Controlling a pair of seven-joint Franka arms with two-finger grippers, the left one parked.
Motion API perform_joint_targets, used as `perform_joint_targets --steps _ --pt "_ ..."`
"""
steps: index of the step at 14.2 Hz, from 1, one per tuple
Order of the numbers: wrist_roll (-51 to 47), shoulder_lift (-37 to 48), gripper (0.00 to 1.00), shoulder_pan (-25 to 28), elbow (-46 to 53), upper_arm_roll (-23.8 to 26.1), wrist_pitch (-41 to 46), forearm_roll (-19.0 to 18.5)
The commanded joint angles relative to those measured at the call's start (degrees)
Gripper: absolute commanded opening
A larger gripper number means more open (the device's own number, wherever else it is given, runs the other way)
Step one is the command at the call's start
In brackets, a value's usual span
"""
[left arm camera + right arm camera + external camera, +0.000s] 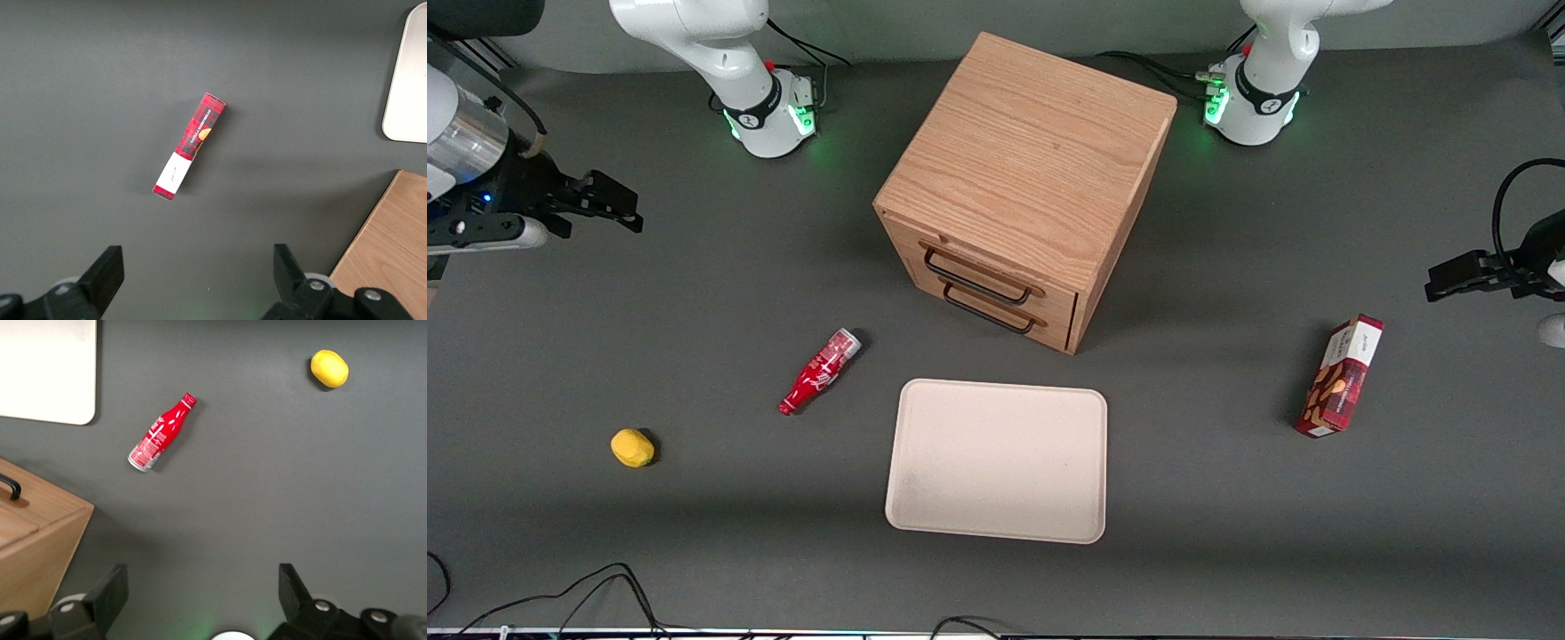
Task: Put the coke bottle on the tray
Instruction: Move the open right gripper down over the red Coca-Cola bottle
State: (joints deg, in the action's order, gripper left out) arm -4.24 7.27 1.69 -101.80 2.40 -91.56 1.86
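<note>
The coke bottle (819, 372) (161, 433), slim and red with white script and a silver base, lies on its side on the dark table beside the tray, its cap pointing toward the front camera. The cream tray (998, 459) (44, 370) lies flat and bare in front of the drawer cabinet. My gripper (609, 203) (201, 581) hangs high above the table at the working arm's end, well away from the bottle and farther from the front camera than it. Its fingers (110, 587) stand wide apart, open, with nothing between them.
A wooden two-drawer cabinet (1024, 187) stands mid-table, farther from the front camera than the tray. A yellow lemon (632, 447) (329, 369) lies toward the working arm's end, nearer the camera than the bottle. A red snack box (1340, 376) (189, 145) lies toward the parked arm's end.
</note>
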Motion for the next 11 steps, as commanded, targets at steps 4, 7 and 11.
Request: perform_joint_targets --steps 4,7,11 --pt "-24.98 -8.75 1.0 2.97 0.65 4.27 -8.0 1.13" --pt "-33.08 -11.14 1.0 3.06 -5.31 6.91 -17.55 0.69" --pt "-42.49 -15.87 1.0 3.23 -13.23 9.11 -29.61 0.25"
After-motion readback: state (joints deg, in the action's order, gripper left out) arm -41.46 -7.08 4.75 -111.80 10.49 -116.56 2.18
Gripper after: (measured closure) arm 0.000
